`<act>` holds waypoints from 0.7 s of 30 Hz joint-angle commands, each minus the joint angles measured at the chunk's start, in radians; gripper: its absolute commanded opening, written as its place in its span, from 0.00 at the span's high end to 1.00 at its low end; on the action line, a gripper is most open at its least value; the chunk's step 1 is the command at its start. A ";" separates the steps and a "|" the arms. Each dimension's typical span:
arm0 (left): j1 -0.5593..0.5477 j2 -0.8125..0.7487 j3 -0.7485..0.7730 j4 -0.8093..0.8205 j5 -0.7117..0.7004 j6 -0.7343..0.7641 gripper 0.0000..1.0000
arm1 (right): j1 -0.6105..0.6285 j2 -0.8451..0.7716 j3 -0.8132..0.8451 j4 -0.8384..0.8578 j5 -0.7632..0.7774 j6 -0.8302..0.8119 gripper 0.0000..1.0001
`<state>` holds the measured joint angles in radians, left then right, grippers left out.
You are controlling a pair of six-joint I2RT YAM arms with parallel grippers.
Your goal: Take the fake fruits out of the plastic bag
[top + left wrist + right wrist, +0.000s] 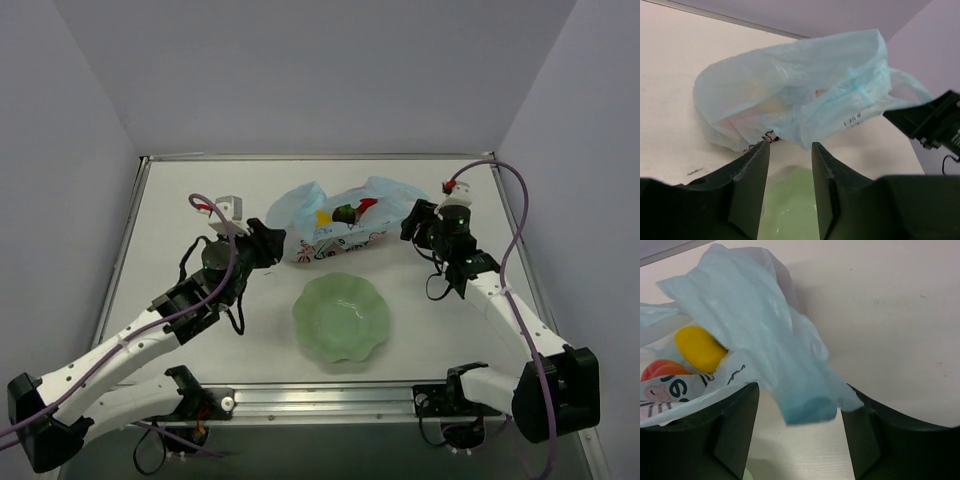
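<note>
The flat white matte tabletop (180, 190) is boxed in on three sides by plain pale lavender-grey walls (320, 70). A silvery metal rail (330, 398) is run along its near edge. Everything's lit softly and evenly, and only faint shadows are cast.

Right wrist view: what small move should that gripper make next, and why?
Probably close the right gripper on the blue flap of the plastic bag: its jaws stand open, the flap seems to lie between them, and a yellow fruit shows inside.
</note>
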<state>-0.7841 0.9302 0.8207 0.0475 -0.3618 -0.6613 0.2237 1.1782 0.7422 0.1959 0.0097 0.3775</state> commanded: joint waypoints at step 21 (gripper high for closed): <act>-0.154 0.545 0.534 -0.172 0.118 0.289 0.83 | 0.266 0.055 0.284 -0.087 0.038 -0.040 1.00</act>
<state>-1.0199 1.4273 1.2915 -0.0998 -0.3264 -0.3836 0.4877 1.1652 0.9665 0.0635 0.0353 0.3691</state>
